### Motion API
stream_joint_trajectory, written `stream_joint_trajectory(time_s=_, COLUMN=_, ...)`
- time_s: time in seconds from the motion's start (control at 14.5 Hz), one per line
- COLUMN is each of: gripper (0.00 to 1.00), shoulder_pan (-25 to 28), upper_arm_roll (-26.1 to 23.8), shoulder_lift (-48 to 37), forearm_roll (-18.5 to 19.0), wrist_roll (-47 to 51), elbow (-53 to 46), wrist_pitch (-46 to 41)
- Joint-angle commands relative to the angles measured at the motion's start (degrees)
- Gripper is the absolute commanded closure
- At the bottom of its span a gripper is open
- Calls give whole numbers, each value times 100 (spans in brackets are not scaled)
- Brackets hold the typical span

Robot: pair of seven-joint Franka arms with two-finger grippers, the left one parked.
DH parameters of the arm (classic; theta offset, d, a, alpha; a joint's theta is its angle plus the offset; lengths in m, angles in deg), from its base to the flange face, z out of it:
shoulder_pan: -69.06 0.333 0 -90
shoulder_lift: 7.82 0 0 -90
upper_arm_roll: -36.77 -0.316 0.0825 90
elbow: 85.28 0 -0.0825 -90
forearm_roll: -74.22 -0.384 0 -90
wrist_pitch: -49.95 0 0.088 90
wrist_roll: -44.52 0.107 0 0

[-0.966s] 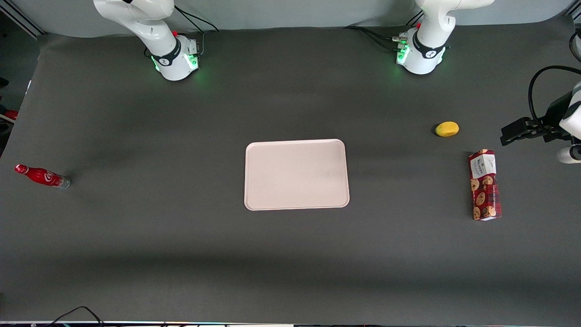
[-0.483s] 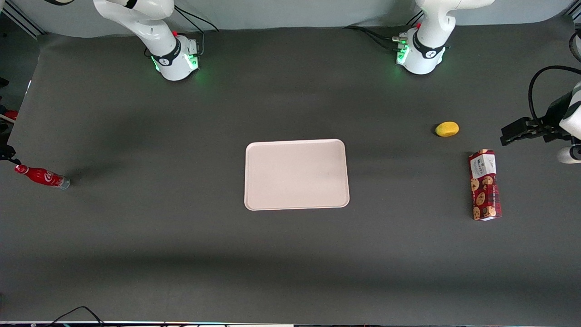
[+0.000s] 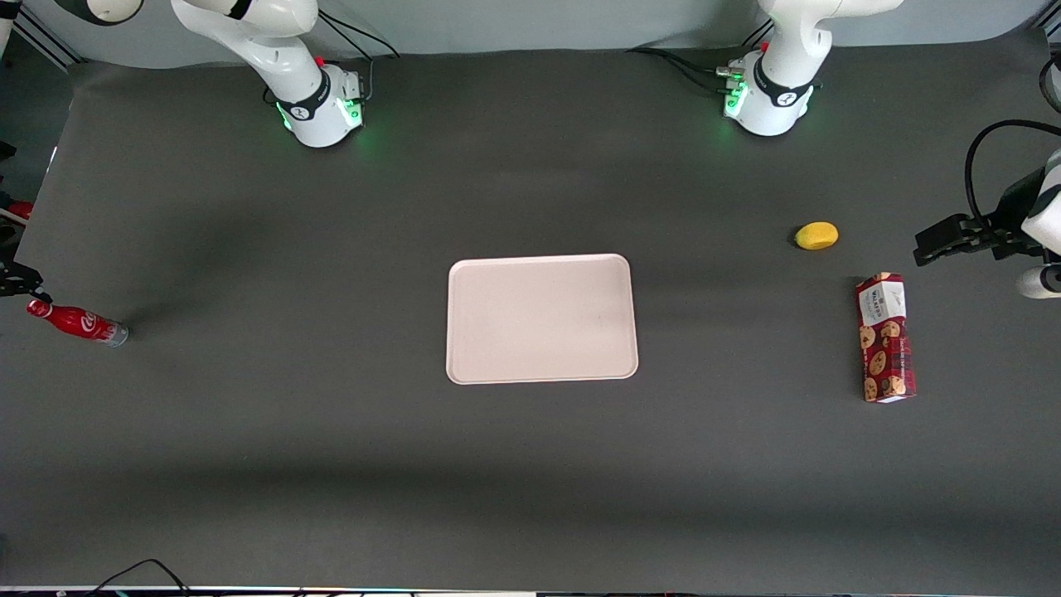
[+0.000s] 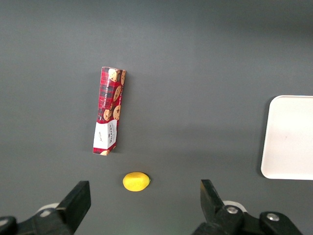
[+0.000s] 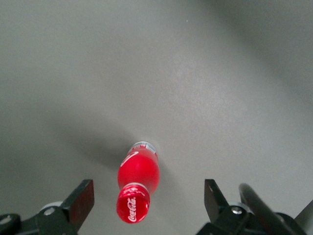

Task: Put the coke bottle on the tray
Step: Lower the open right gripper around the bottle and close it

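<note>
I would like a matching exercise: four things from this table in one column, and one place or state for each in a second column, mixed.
1. coke bottle
2. tray
3. lemon
4. gripper

A. open, above the bottle's cap
B. mid-table, nothing on it
C. toward the parked arm's end, beside the cookie box
D. upright, toward the working arm's end

Pairs: 1-D, 2-B, 3-C, 4-A

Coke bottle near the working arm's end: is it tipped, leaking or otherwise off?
Nothing stands out. The slim red coke bottle stands upright, its red cap on, with no spill around it. The open gripper hovers above it, one finger on either side.
</note>
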Motion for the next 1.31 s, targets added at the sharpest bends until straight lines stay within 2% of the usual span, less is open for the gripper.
stream_joint_trajectory(time_s=0.0, gripper=0, shoulder_pan=2, upper_arm_roll=44, shoulder_lift=79, forearm_roll=-463, wrist_roll=-412, elbow=142, wrist_pitch=152)
stream_joint_trajectory(time_s=0.07, gripper=0, shoulder_pan=11, upper_arm_roll=44, shoulder_lift=114, forearm_roll=-630, wrist_roll=-535, elbow=177, wrist_pitch=239)
stream_joint_trajectory(time_s=0.28, gripper=2, shoulder_pan=28, upper_arm_roll=44, shoulder_lift=132, forearm_roll=-658, wrist_roll=-545, elbow=177, wrist_pitch=240)
stream_joint_trajectory(time_s=0.83, gripper=35, shoulder_pan=-60, upper_arm_roll=53, shoulder_lift=123, forearm_roll=-658, wrist_roll=-554, elbow=195, wrist_pitch=126)
stream_joint_trajectory(time_s=1.24, gripper=36, shoulder_pan=-77, upper_arm_roll=141, shoulder_lift=53, forearm_roll=-781, wrist_roll=-545, elbow=423, wrist_pitch=117)
